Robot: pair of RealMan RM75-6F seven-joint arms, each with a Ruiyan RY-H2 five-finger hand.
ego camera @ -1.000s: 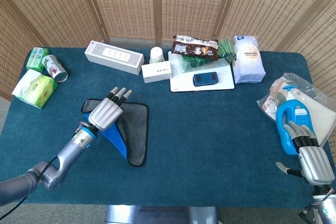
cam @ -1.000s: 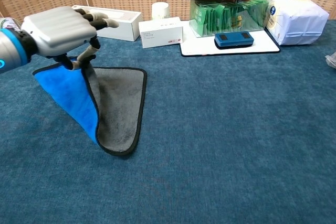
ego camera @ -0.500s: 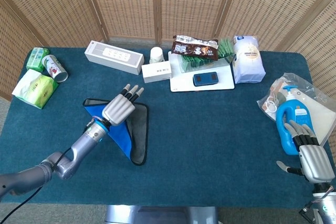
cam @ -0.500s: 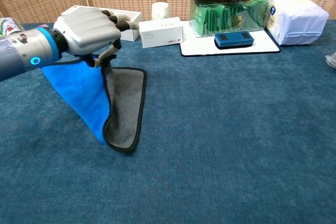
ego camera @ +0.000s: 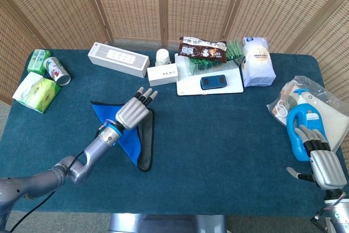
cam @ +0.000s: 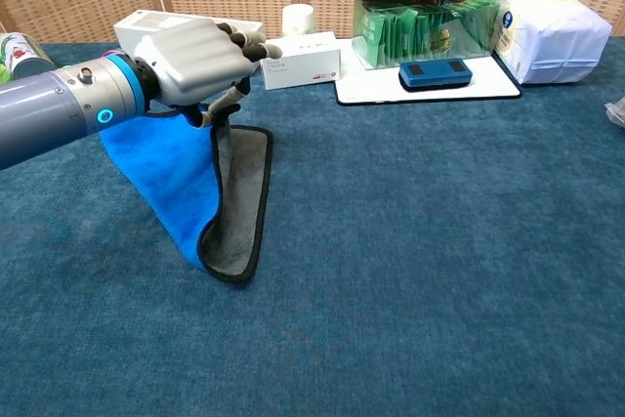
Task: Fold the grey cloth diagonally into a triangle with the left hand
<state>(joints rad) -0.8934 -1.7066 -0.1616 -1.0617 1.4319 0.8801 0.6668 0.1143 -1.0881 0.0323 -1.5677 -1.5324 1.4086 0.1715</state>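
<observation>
We hold a corner of the square grey cloth with the blue underside and black hem (cam: 210, 197) pinched under our left hand (cam: 195, 63), the thumb and a fingertip closed on the raised edge while the other fingers reach out flat toward the far right. The cloth sits on the left half of the dark teal felt tabletop (ego camera: 218, 135), partly lifted: its blue face hangs like a sail from our hand down to a low point at the near side, and a narrow strip of grey remains flat on the felt just to the right of that drape. What matters for the coming move is the direction of the free corner: the flat grey edge and its far right corner lie directly beneath and slightly right of our fingertips, so the lifted corner has, by our reading, only a short way to travel right and down before it meets its opposite. The fold line runs roughly from the far left corner to the near point, which suits a diagonal. Our right hand (ego camera: 322, 162) rests at the near right edge of the table, fingers apart and holding nothing, just beside a blue plastic bottle (ego camera: 301, 126), well apart from the cloth.
</observation>
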